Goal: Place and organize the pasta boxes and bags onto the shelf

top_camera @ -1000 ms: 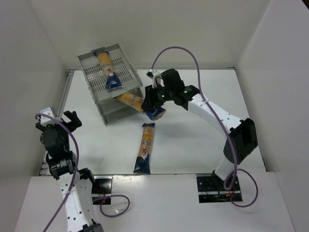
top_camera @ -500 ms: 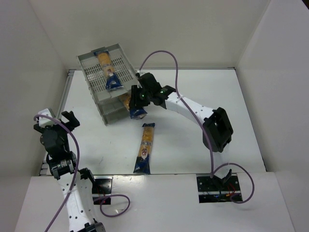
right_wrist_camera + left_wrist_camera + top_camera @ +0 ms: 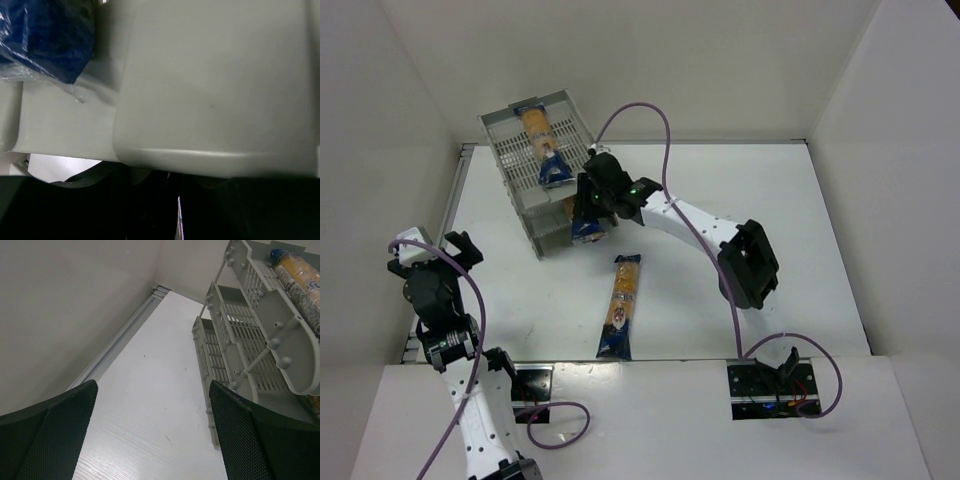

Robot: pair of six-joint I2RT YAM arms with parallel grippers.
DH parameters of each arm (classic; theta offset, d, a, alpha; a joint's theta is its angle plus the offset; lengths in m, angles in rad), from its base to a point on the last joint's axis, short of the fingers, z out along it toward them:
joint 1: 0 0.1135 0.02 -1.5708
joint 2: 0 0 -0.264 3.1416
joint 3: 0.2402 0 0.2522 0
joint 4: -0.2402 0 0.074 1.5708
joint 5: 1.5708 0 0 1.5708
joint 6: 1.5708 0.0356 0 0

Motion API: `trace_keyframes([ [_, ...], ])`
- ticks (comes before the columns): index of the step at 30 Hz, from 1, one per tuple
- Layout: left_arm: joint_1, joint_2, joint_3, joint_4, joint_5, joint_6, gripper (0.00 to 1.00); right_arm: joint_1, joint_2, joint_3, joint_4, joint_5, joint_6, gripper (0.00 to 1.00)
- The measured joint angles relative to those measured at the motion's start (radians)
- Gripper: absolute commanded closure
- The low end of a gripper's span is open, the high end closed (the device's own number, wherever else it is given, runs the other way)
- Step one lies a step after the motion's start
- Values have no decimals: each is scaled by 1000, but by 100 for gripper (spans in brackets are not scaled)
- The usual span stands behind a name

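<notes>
The grey shelf (image 3: 525,195) stands tilted at the back left; it also fills the right of the left wrist view (image 3: 240,340). One pasta bag (image 3: 542,148) lies on its top tray (image 3: 300,275). My right gripper (image 3: 592,205) is at the shelf's front, shut on a second bag whose yellow body reaches into a lower tier and whose blue end (image 3: 585,232) sticks out. In the right wrist view a grey shelf wall (image 3: 210,85) is very close, with a blue bag end (image 3: 45,35) at top left. A third bag (image 3: 620,305) lies on the table. My left gripper (image 3: 430,255) (image 3: 152,440) is open.
White walls enclose the table on the left, back and right. A metal rail (image 3: 120,335) runs along the left wall. A purple cable (image 3: 640,115) loops above the right arm. The right arm's elbow (image 3: 748,265) stretches across the table's middle.
The right arm has reached left and carried its bag from in front of the shelf into a lower tier. The left arm has barely moved.
</notes>
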Motion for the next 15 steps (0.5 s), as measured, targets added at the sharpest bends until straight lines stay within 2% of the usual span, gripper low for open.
trace_keyframes([
  [5,0,-8,-7,0,-4,0,1,16,21,12,10,27,-15,57],
  [6,0,-9,-7,1,-4,0,1,16,26,14,15,29,-21,45],
  [7,0,-10,-7,1,-4,0,1,17,31,16,18,30,-26,41],
  [9,0,-10,-7,1,-4,0,1,18,35,21,28,30,-40,39],
  [12,0,-13,-7,1,-4,0,1,18,35,21,45,28,-54,27],
  [15,0,-17,-7,2,-4,0,1,18,35,20,62,23,-72,24],
])
